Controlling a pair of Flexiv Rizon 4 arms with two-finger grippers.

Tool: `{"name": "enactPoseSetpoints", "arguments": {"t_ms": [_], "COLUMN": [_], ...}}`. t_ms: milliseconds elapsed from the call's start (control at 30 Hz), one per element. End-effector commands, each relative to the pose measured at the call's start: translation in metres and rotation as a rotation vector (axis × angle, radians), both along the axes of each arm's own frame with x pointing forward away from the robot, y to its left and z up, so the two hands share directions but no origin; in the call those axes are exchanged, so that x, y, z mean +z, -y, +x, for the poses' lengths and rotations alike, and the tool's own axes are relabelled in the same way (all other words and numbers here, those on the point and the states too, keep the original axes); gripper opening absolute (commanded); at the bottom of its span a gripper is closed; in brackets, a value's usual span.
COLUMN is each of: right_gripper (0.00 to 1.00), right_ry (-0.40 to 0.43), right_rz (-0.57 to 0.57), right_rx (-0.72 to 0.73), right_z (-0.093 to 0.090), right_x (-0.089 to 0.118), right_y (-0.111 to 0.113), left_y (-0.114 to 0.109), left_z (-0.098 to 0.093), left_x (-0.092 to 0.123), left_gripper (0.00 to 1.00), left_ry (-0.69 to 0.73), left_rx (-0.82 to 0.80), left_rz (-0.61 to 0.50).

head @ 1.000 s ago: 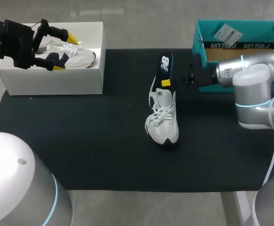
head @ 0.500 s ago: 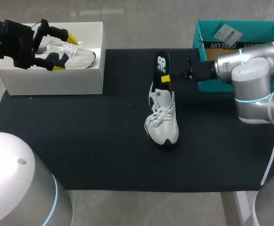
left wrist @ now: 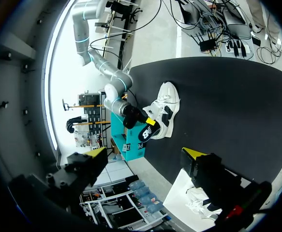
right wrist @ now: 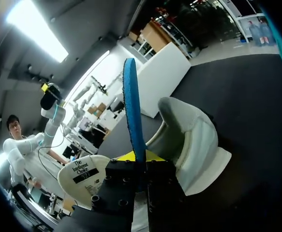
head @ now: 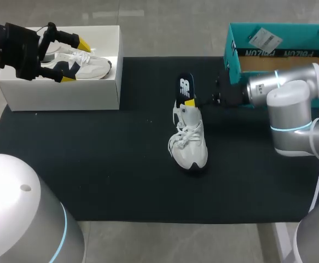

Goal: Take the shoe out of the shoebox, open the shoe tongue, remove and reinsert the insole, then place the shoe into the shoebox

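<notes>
Surface: matte black mat, flat, with grey tiled floor around it.
Centre: white shoe, laces up, padded heel toward the far edge.
Heel end: thin, flat insole, dark top, blue underside, its near end at the shoe's opening.
Right arm: right gripper pinched narrow on the insole.
Left arm: left gripper spread wide, holding nothing, over the white shoebox.
Far left: this rigid rectangular box holds a second shoe.
Far right: teal box, open-topped.

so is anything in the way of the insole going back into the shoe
Nothing visible. The right claw holds the insole with one end at the heel opening of the shoe, and no object lies between them.
</notes>
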State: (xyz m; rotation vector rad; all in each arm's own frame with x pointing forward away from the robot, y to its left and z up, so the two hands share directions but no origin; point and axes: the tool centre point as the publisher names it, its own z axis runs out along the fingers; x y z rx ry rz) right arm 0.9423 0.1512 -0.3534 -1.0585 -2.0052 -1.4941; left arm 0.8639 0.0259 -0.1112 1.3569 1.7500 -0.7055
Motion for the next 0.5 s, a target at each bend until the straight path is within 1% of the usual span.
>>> {"name": "enactPoseSetpoints", "arguments": {"t_ms": [33, 100, 133, 233, 400, 433, 500], "right_gripper": [0.29, 0.40, 0.43, 0.42, 0.34, 0.31, 0.16], "right_ry": [0.031, 0.052, 0.062, 0.087, 0.113, 0.116, 0.120], "right_rz": [-0.007, -0.015, -0.020, -0.031, -0.048, -0.048, -0.051], "right_rx": [-0.025, -0.020, -0.014, -0.001, 0.007, 0.006, 0.002], "right_z": [-0.001, 0.007, 0.011, 0.021, 0.034, 0.036, 0.038], "right_x": [0.005, 0.011, 0.013, 0.019, 0.025, 0.026, 0.026], "right_y": [0.002, 0.003, 0.004, 0.007, 0.012, 0.013, 0.015], "left_y": [0.000, 0.000, 0.000, 0.000, 0.000, 0.000, 0.000], "left_z": [0.001, 0.001, 0.001, 0.001, 0.001, 0.001, 0.001], "left_x": [0.000, 0.000, 0.000, 0.000, 0.000, 0.000, 0.000], "left_gripper": [1.00, 1.00, 1.00, 1.00, 1.00, 1.00, 1.00], "left_ry": [-0.002, -0.002, -0.002, -0.002, -0.002, -0.002, -0.002], "left_rx": [-0.001, -0.001, -0.001, -0.001, -0.001, -0.001, -0.001], "left_rz": [0.004, 0.004, 0.004, 0.004, 0.004, 0.004, 0.004]}}
